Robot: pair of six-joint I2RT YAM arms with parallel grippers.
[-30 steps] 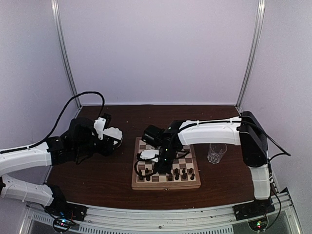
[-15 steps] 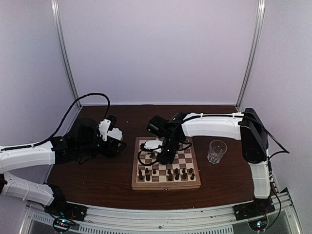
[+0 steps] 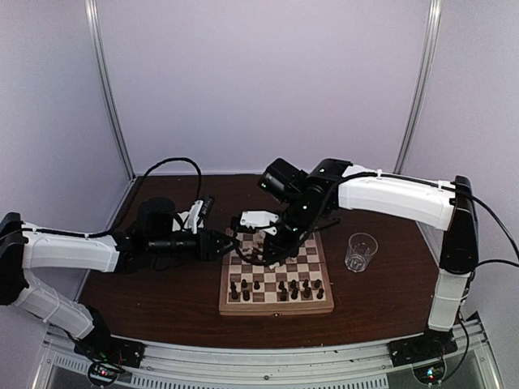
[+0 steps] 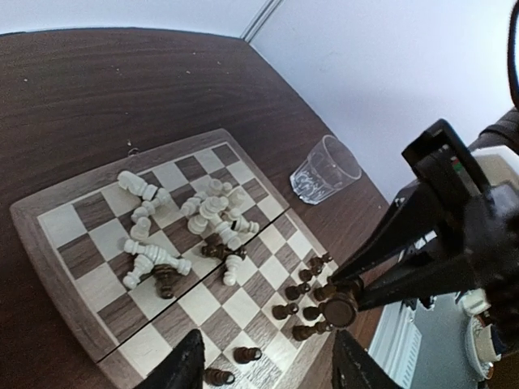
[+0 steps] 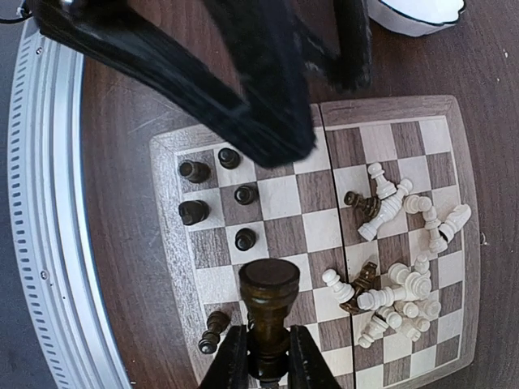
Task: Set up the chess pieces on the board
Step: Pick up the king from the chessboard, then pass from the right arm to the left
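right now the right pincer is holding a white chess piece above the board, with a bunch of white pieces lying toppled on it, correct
Not quite. The chess piece in the right pincer is dark brown, not white, as the right wrist view shows. The rest is right: it is held above the board, and the white pieces lie toppled on it.

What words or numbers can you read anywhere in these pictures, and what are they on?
None can be read: the board, the chess pieces, the glass, the white bowl and the dark piece held in the right gripper carry no words, numbers or labels.
Even the tiny lights at the arm bases are only glowing dots.
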